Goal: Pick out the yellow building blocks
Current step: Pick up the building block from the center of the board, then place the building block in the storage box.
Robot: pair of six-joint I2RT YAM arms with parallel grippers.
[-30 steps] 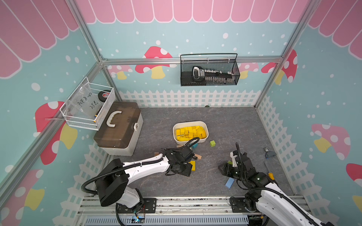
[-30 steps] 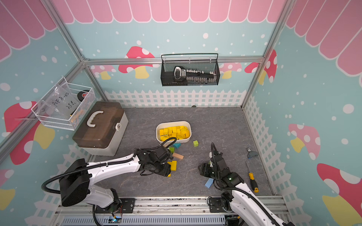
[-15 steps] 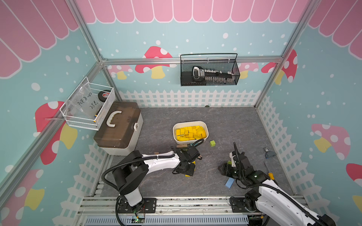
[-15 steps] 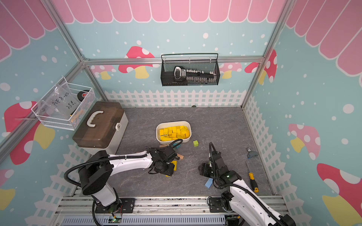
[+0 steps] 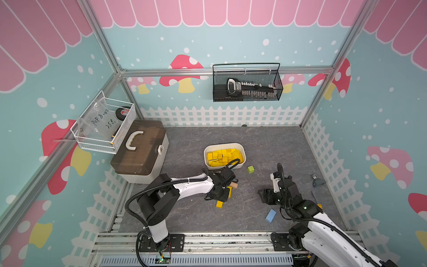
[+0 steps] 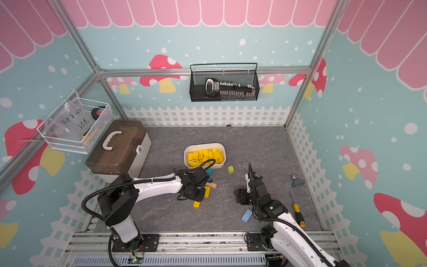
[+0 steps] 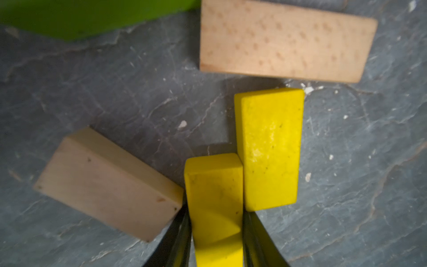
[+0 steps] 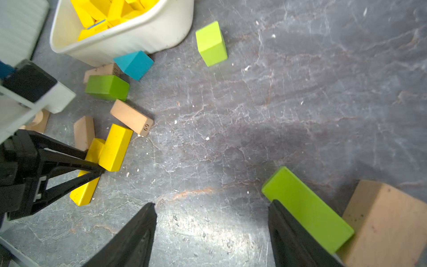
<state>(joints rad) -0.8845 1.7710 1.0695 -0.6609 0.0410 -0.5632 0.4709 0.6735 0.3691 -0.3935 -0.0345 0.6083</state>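
Note:
Many yellow building blocks fill the white tub (image 5: 244,159), also seen in the right wrist view (image 8: 147,34). My left gripper (image 7: 215,210) is down on the grey floor in front of the tub, shut on a yellow bar (image 7: 213,185) lying there. A second yellow brick (image 7: 269,148) lies against that bar. Both top views show the left gripper (image 5: 221,196) over these two pieces, with the bar's end (image 6: 196,204) sticking out. My right gripper (image 8: 212,203) stands open over bare floor, nothing between its fingers.
A green bar (image 8: 307,212) and a tan block (image 8: 388,222) sit just outside one right finger. Tan blocks (image 7: 108,185), a dark green block (image 8: 107,87), a teal block (image 8: 134,64) and a green cube (image 5: 250,169) surround the left gripper. A blue block (image 5: 270,215), screwdriver (image 6: 298,212) and toolbox (image 5: 141,150) stand further off.
The left arm reached further down and its jaws have closed on the yellow bar. The right gripper has opened a little wider and barely moved.

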